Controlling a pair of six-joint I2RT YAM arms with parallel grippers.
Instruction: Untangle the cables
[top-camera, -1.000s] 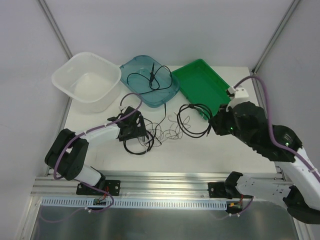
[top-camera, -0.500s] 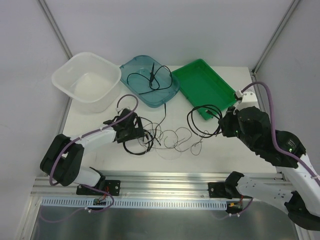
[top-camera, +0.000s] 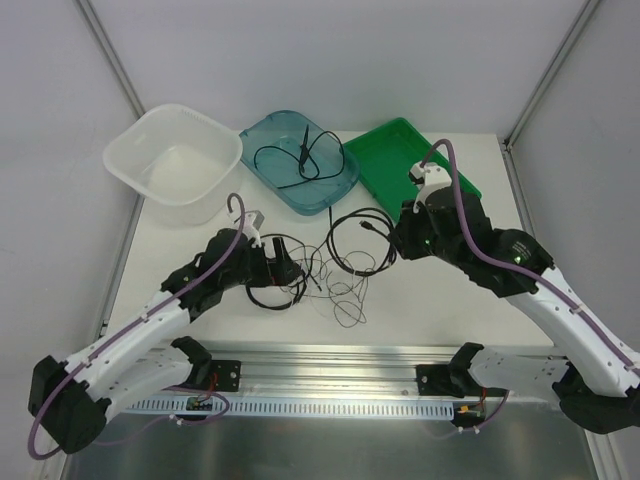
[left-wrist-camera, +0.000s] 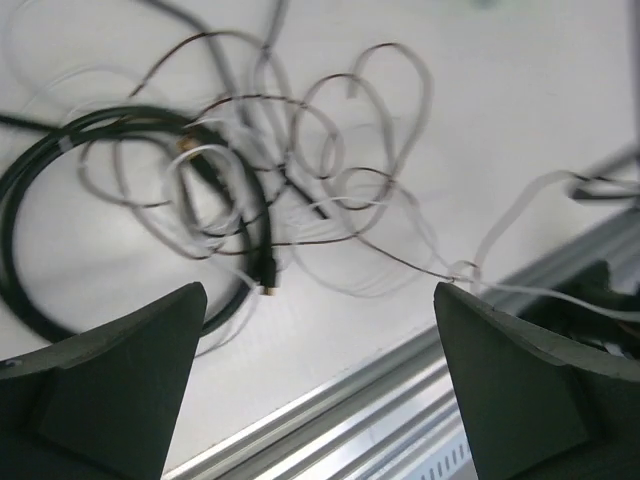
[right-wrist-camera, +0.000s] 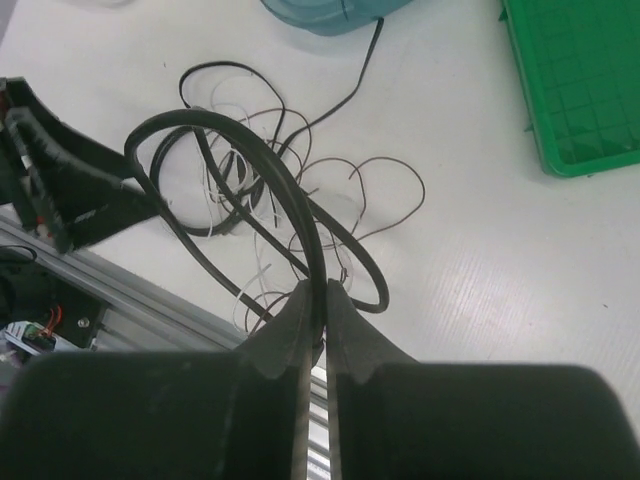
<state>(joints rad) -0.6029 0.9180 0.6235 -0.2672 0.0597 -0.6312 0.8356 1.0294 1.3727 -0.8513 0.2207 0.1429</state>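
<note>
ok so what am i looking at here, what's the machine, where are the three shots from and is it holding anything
These are two robot arms bolted at the near edge of a table, each ending in a two-finger gripper. The wide picture looks down from above and behind; the other two come from wrist cameras, so the dark wedges are each arm's own fingers. On the table sit a white tub, a blue tray with one black cable inside, a green tray, and a tangle of thin cables. The right gripper is pinched shut on a loop of thick black cable. The left gripper hangs open over the tangle, holding nothing.
</note>
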